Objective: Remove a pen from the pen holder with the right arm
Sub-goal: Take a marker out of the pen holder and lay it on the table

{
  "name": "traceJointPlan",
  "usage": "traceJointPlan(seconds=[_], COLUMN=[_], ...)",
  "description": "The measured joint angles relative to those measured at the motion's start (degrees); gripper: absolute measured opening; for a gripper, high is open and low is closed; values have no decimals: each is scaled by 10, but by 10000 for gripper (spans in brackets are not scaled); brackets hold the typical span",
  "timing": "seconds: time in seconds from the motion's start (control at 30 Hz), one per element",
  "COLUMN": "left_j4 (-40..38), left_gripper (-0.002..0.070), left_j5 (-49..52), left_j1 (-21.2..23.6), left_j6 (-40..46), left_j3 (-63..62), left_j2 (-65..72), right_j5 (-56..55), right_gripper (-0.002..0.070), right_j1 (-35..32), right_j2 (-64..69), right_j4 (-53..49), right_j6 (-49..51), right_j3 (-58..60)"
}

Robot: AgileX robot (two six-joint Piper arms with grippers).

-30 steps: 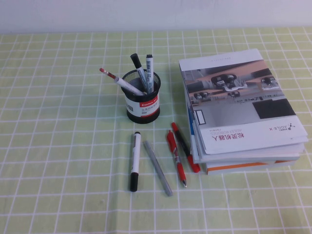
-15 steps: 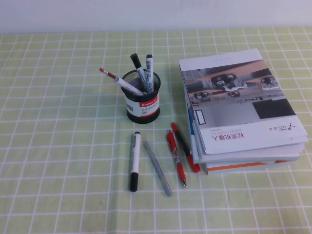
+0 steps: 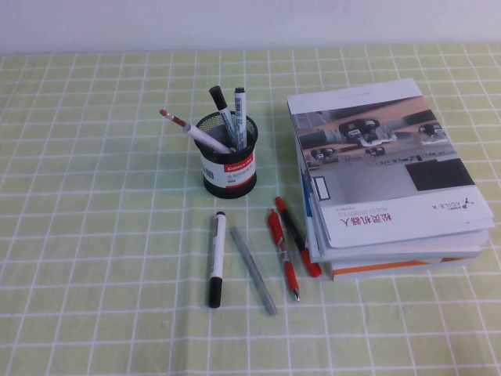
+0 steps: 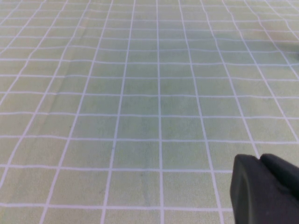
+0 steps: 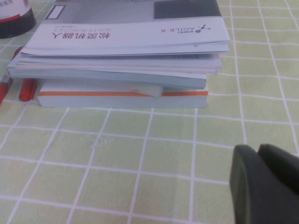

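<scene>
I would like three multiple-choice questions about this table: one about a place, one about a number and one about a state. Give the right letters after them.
1. On which side of the black mesh pen holder lies the stack of white-covered books?
A) the robot's right B) the robot's left C) behind it

2. How many pens stand in the holder?
A) one B) three C) six

3. How are the fingers of the right gripper?
A) shut and empty B) shut on a red pen C) spread wide

Answers:
1 A: the high view shows the books to the right of the holder.
2 B: three pens rise above its rim.
3 A: the fingers meet with nothing between them, above the green checked cloth in front of the books. The left gripper hovers over bare cloth.
</scene>
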Motion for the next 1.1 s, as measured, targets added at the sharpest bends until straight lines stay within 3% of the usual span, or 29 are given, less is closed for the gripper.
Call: traceJointPlan(seconds=[0.8, 0.93, 1.1], left_j4=[0, 0, 0], left_gripper=[-5, -5, -5], left_j5=[0, 0, 0], left_j1=[0, 0, 0], left_j6=[0, 0, 0], left_j3=[0, 0, 0], left_j2=[0, 0, 0], right_j5=[-8, -54, -121], right_gripper=[-12, -12, -12], right_j1=[0, 0, 0], right_j2=[0, 0, 0], right_j4=[0, 64, 223], right_j6=[0, 0, 0], right_j3=[0, 0, 0])
